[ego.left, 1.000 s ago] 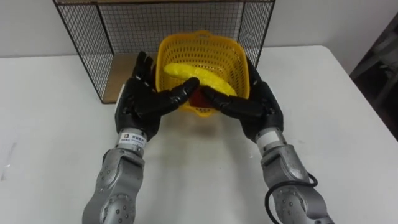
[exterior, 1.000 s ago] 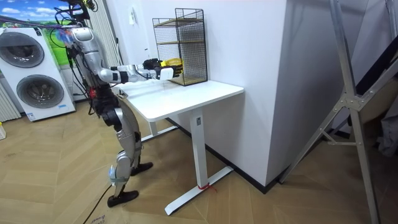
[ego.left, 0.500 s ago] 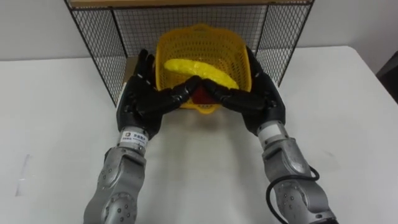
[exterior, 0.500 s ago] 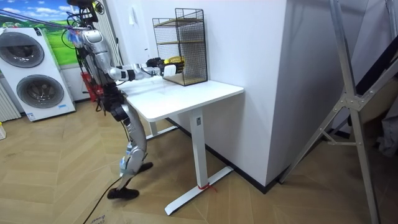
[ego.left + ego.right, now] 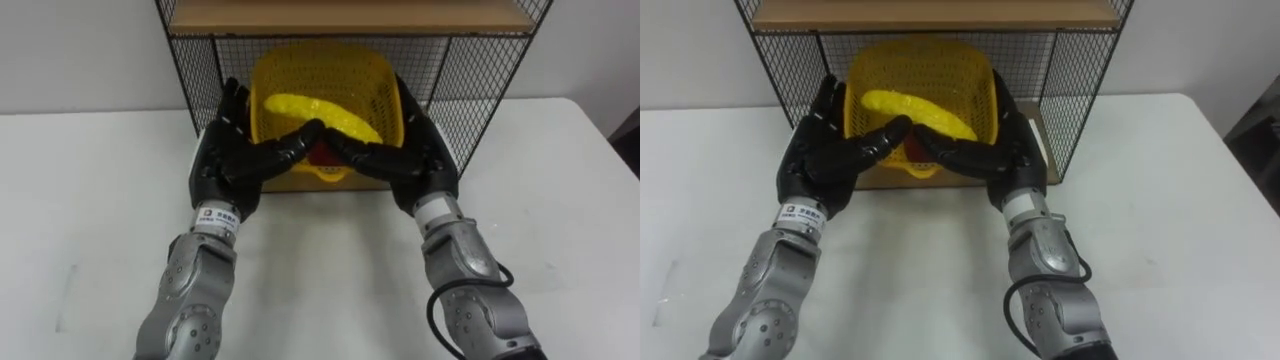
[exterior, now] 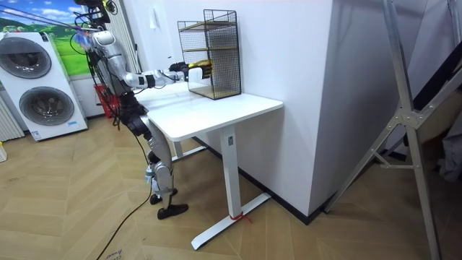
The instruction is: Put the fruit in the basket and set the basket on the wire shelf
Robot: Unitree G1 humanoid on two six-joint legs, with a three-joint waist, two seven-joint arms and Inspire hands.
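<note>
Flat-handed carry, 12 o'clock
Your left hand [image 5: 228, 165] and right hand [image 5: 412, 165] squeeze the basket [image 5: 325, 75], fingers straight; it's moved into the shelf [image 5: 470, 80].

Bright, even light leaves only faint shadows on the white table [image 5: 560, 200].

My two head cameras look steeply down, close in, at the worktop [image 5: 320, 260] and the shelf [image 5: 470, 90] at its far edge. My room camera stands well off, side-on, taking in the whole robot. All views share worktop and shelf.
</note>
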